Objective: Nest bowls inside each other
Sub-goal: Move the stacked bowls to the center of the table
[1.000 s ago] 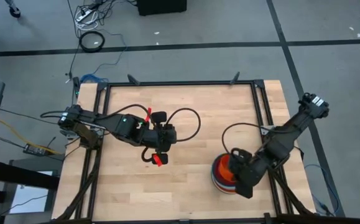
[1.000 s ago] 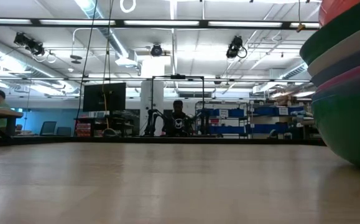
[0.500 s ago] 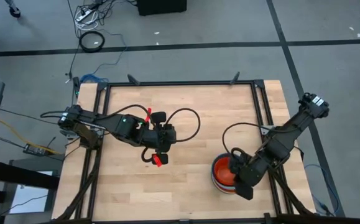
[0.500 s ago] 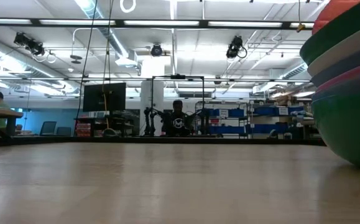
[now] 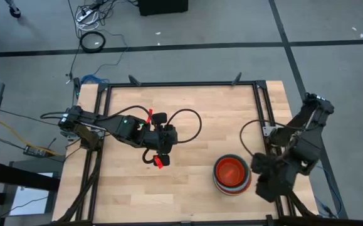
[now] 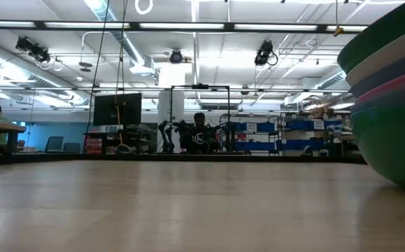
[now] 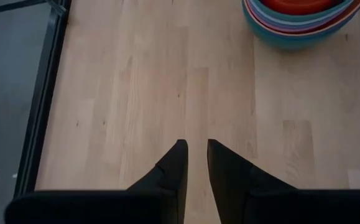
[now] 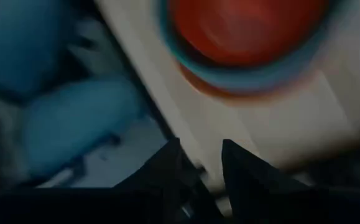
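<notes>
The bowls (image 5: 232, 174) stand nested in one stack at the table's near right, an orange-red one innermost and a teal one outermost. The stack's bottom rests on the wood. In the low view the stack (image 6: 391, 105) fills the right side. It shows at the top of the left wrist view (image 7: 301, 22) and, blurred, in the right wrist view (image 8: 248, 37). My right gripper (image 5: 263, 179) hangs open just right of the stack, over the table's right edge, touching nothing. My left gripper (image 7: 196, 148) hovers above mid-table, fingers slightly apart and holding nothing.
A black metal frame (image 5: 259, 107) runs around the tabletop. Bare wood (image 5: 187, 107) lies between the left arm and the stack. Cables loop from both arms over the table. Beyond the far edge the low view shows a lab with shelves and monitors.
My right gripper has risen off the stack and swung toward the table's right edge, rolling as it went. The orange-red bowl that stood high on top of the stack has sunk down into it. My left arm has kept still.
</notes>
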Available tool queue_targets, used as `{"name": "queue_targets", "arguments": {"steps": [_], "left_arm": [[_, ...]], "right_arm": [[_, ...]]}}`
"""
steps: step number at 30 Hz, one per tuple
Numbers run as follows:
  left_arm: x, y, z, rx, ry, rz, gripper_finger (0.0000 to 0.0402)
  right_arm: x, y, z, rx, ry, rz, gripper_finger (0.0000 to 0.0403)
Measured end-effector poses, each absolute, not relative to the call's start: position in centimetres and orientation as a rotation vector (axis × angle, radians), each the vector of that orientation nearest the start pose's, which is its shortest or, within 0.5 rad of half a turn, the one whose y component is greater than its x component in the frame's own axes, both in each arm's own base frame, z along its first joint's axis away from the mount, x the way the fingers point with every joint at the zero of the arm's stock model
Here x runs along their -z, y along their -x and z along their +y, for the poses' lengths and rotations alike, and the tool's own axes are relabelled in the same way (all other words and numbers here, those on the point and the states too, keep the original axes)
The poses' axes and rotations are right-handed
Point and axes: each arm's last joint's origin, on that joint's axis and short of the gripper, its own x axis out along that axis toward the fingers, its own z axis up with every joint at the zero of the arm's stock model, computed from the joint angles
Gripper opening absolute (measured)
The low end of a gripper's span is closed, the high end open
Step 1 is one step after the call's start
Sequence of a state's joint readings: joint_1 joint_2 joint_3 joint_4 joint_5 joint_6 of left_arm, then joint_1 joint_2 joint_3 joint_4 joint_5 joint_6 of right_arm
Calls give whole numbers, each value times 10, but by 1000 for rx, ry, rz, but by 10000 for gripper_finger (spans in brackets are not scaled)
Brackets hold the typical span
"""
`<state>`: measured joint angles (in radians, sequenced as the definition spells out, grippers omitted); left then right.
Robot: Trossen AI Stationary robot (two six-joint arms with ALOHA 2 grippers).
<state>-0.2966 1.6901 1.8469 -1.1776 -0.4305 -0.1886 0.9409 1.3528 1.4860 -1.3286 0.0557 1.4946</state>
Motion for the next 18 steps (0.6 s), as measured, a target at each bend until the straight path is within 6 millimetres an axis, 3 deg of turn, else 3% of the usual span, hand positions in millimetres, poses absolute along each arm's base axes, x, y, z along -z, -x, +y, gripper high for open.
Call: {"name": "queue_targets", "arguments": {"steps": [6, 15, 18], "left_arm": [[-383, -322, -86, -215, -191, 933, 70], [-383, -322, -85, -224, -194, 935, 70], [-383, -322, -85, -225, -192, 934, 70]], "right_arm": [[-336, -117, 198, 374, -620, 1471, 107], [-261, -125, 219, 449, -491, 1517, 105], [-245, -127, 221, 487, -448, 1516, 105]]}}
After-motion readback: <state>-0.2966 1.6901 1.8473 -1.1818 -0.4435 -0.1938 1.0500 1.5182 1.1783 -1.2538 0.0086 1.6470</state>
